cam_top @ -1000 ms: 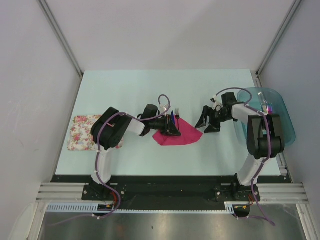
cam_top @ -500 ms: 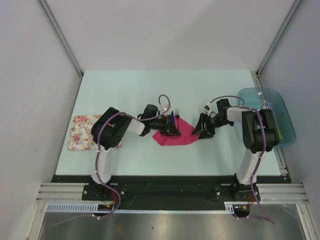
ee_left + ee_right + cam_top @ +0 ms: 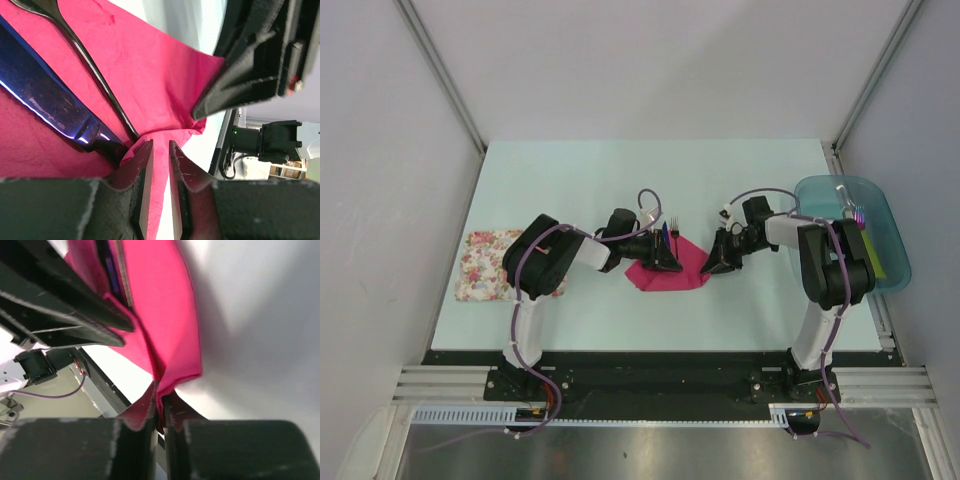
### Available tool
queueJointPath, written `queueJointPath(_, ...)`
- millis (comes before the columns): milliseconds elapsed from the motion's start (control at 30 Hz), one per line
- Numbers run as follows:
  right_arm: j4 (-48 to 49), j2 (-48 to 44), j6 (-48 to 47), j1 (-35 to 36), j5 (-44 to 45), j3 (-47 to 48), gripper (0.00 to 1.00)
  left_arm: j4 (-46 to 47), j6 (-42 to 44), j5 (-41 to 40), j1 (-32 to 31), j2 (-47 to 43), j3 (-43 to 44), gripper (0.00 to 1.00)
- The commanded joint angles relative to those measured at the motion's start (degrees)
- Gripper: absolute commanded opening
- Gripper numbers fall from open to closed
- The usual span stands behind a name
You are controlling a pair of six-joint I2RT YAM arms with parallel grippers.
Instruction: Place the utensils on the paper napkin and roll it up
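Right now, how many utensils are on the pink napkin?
2: a dark blue piece and a black fork, lying side by side on the napkin. More could be hidden under the left gripper.

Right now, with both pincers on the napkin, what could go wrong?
1. The right pincer pinches the thin paper napkin; the left pincer is slightly open over it. If both pinch it, pulling against each other could tear it.
2. The black fork and blue knife lie loose on the napkin. Lifting an edge unevenly may slide them off before the roll starts.
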Motion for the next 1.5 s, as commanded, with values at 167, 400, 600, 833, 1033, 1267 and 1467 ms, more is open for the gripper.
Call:
queueJointPath(167,1.3,-2.1,1.8,4.9,0.2,2.9,0.00,-0.4,2.4,-1.2,0.2,0.6,1.7,0.22)
queueJointPath(400,3.5,1.0,5.5,6.4,-0.7,3.8,0.00,0.5,1.3,-0.2,0.1,-1.2,1.8,0.21)
queueJointPath(600,4.3,2.9,6.7,6.8,-0.7,5.2,0.00,-1.6,2.8,1.4,0.3,-6.7,0.1,0.27)
queueJointPath(833,5.1,2.8,8.1,7.9,-1.1,5.9,0.00,-5.5,3.7,3.1,1.3,-12.1,-4.8,0.31)
queueJointPath(1033,5.7,2.7,8.8,8.8,-1.3,5.9,0.00,-8.4,5.8,3.1,2.3,-13.8,-7.2,0.32)
queueJointPath(1267,5.7,2.8,8.9,9.5,-1.3,6.2,0.00,-10.5,7.0,1.1,3.2,-14.0,-8.2,0.29)
queueJointPath(1467,5.5,2.8,8.8,10.1,-1.0,6.4,0.00,-10.6,7.2,1.0,3.8,-14.5,-8.6,0.28)
